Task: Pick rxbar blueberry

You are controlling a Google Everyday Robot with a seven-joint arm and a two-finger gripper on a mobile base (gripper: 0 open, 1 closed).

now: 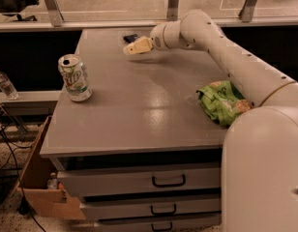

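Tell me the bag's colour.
The bag is green, camera view; the gripper is beside the bar.

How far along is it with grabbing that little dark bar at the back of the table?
The approach looks mostly done: the end effector hovers at the far edge of the table, right next to the rxbar blueberry. In hand is lining up over it. Left: gripping and lifting, since the bar lies flat on the table, not yet picked up.
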